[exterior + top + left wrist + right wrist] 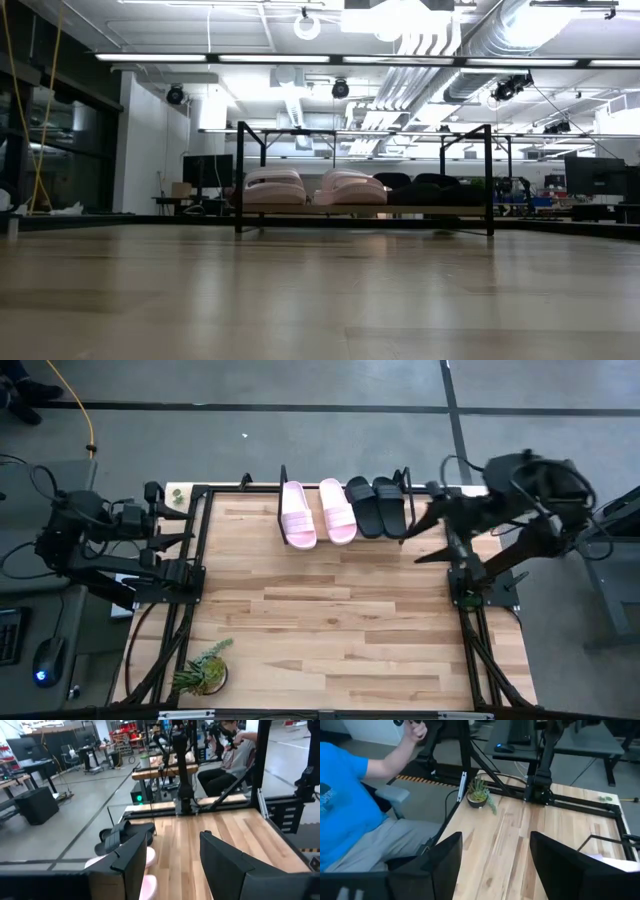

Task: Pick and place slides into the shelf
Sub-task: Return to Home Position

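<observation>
- Slides (345, 510): two pale pink, two black, abreast on your shelf (283, 485) at the table's (330, 630) 12 o'clock.
- Long axes run 12-to-6, pink pair's strapped ends toward 6, black pair's toward 12.
- Your left gripper (172, 842) and right gripper (495, 842) are partly open, empty.

Nothing written can be read in any view — no text, brand, number or sign on the slides (345, 510), the shelf (239, 170) or the table (330, 620). The one mark that looks like print is a dark patch on the blue shirt (345, 805) of the person (365, 820) seated beside the table in the right wrist view — it is cut off at the edge and too partial to read.
</observation>
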Controlling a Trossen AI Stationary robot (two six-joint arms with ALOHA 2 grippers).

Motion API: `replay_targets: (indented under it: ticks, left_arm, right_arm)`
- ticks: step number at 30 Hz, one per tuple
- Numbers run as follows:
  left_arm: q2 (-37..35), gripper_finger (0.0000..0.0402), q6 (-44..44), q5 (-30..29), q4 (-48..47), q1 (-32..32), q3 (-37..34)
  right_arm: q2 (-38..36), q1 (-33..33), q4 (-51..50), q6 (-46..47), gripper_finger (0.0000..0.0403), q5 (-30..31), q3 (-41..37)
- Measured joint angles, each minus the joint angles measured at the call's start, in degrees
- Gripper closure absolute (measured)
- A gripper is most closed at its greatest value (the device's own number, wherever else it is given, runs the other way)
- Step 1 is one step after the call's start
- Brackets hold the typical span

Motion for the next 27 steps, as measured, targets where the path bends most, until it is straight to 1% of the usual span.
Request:
replay_targets:
  ticks: [2,4,8,11,13,16,19,23,27]
  left_arm:
    - [-1.4,0.0234,-0.2,-0.2,0.5,0.0,-2.2]
    - [-2.7,0.0234,-1.0,-0.9,3.1,0.0,-5.0]
    - [-4.6,0.0234,-1.0,-1.2,6.6,0.0,-9.7]
    - [-5.4,0.0234,-1.4,-1.1,9.6,0.0,-11.8]
    - [-5.6,0.0234,-1.6,0.3,10.9,0.0,-12.8]
    - [-5.6,0.0234,-1.9,3.1,12.7,0.0,-14.2]
    - [-5.6,0.0234,-2.5,3.5,13.4,0.0,-16.2]
    - [-6.5,0.0234,-3.5,3.0,13.9,0.0,-19.4]
    - [-9.1,0.0234,-5.0,2.5,15.7,0.0,-23.2]
  right_arm:
    - [-3.3,1.0,1.8,0.8,0.0179,1.6,-4.4]
    - [-7.5,1.7,4.7,1.9,0.0179,3.3,-10.5]
    - [-17.2,2.3,14.5,3.2,0.0179,5.1,-26.6]
    - [-24.3,2.3,24.1,4.6,0.0179,5.0,-38.6]
    - [-28.5,2.3,29.5,4.6,0.0179,3.5,-45.8]
    - [-34.2,2.3,36.4,4.2,0.0179,2.7,-55.7]
    - [-39.1,2.3,43.8,4.2,0.0179,3.4,-65.2]
    - [-44.7,2.3,53.2,4.7,0.0179,3.4,-76.0]
    - [-48.6,2.3,60.5,5.8,0.0179,3.4,-83.5]
